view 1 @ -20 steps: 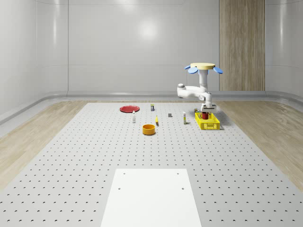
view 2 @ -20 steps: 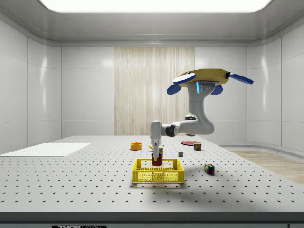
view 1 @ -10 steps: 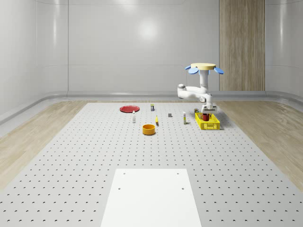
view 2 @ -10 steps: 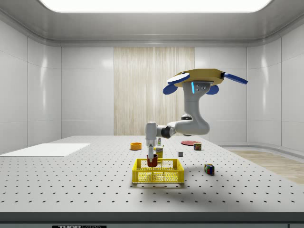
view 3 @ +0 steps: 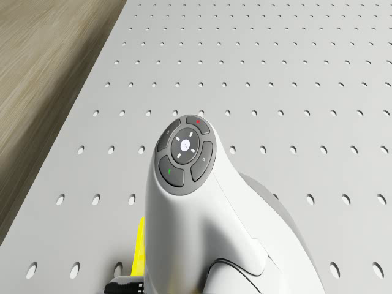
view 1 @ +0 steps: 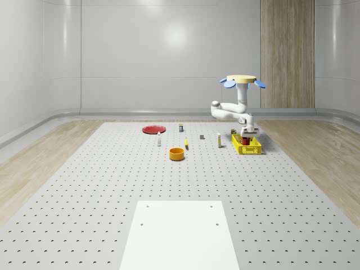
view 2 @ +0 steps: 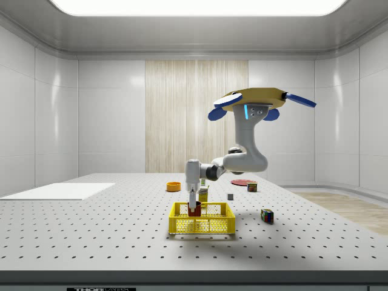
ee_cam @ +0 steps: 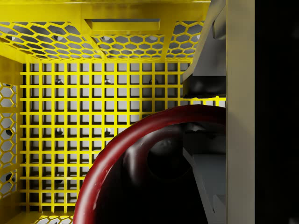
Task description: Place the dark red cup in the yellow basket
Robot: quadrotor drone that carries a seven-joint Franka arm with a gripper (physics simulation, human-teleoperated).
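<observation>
Jaws stand open around the rim of the dark red cup [ee_cam: 140,172]: in the wrist view one finger [ee_cam: 212,88] stands clear of the rim's outer side and a second grey pad sits inside the cup's mouth. Gripper [view 2: 193,206] and cup [view 2: 194,211] are lowered into the yellow basket [view 2: 202,225], the cup's top level with the basket's rim in the side view. Whether the cup's base touches the basket's mesh floor [ee_cam: 70,116] cannot be told. Drone [view 2: 254,100] hovers in the air above the perforated table [view 1: 112,185], off to the side view's right of the basket, with the arm [view 2: 242,160] reaching down and across to it. In the whole-scene view the basket [view 1: 247,147] stands near the table's right edge; an orange bowl [view 1: 177,153], a red plate [view 1: 153,130] and several small items lie well apart to its left. A multicoloured cube [view 2: 267,215] rests on the table near the basket, on the side view's right.
</observation>
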